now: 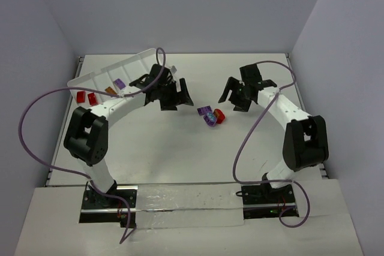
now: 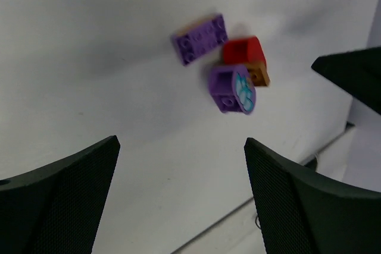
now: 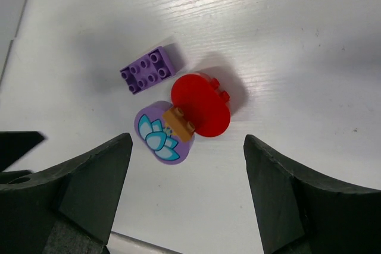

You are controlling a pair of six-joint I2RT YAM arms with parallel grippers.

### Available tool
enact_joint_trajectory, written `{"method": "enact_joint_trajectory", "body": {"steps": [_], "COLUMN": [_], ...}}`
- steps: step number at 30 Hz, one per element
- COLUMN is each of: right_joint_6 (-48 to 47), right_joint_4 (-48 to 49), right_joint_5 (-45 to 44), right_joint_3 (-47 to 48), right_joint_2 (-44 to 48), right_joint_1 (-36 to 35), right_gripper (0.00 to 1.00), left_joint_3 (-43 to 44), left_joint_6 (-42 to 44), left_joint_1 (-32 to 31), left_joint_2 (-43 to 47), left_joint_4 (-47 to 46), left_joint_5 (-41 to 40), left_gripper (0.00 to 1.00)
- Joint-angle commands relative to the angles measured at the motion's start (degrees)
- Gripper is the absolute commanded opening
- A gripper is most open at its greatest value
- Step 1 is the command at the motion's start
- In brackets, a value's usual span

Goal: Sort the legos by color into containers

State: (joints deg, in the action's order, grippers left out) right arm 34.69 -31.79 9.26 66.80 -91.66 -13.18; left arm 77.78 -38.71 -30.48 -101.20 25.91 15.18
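Both are standing wide open, grasping nothing. The left gripper (image 1: 173, 95) is hovering at ten o'clock from the loose bricks (image 1: 211, 115), and the right gripper (image 1: 241, 94) at two o'clock. Bare table (image 1: 180, 154) is lying around that pile. Toward nine o'clock, the tray (image 1: 108, 73) is holding other bricks (image 1: 92, 98), red, orange and purple.

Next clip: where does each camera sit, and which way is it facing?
Top external: above and behind the bases, looking down on table, tray, loose legos, left end effector and right end effector, both open.
Left wrist: on the left arm, facing the loose legos; its fingers show below.
Right wrist: on the right arm, facing down at them; its fingers show below.
Shared: both wrist views frame that same cluster.
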Motion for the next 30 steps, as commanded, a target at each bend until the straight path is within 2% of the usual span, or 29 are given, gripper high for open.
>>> {"method": "enact_joint_trajectory", "body": {"steps": [1, 8, 11, 21, 30], "right_joint_6": [0.20, -1.03, -1.86, -3.46, -4.44], "right_joint_4": [0.29, -1.45, -2.93, -5.78, -6.00], "right_joint_5": [0.54, -0.45, -0.54, -1.23, -1.44], "right_joint_3": [-2.85, -3.39, -2.61, -3.47, -4.14], "right_joint_2": [5.98, 10.55, 12.12, 17.19, 16.95], "right_joint_1": [0.18, 1.12, 1.64, 3.85, 4.13], "right_gripper": [0.83, 0.83, 0.83, 0.83, 0.84], "left_joint_3": [-5.71, -11.31, -9.73, -10.49, -10.74], "left_joint_6": [-11.34, -18.22, -16.72, -21.22, -26.06], "left_joint_1": [-0.56, -3.03, -4.68, -6.90, -7.05], "left_joint_2": [-2.51, -7.82, -11.37, -17.63, -19.95], "left_joint_4": [-20.98, -40.16, -40.48, -46.92, -53.05], "left_joint_5": [16.05, 20.30, 20.44, 19.41, 18.97], "left_gripper": [0.93, 0.90, 0.90, 0.90, 0.73]}}
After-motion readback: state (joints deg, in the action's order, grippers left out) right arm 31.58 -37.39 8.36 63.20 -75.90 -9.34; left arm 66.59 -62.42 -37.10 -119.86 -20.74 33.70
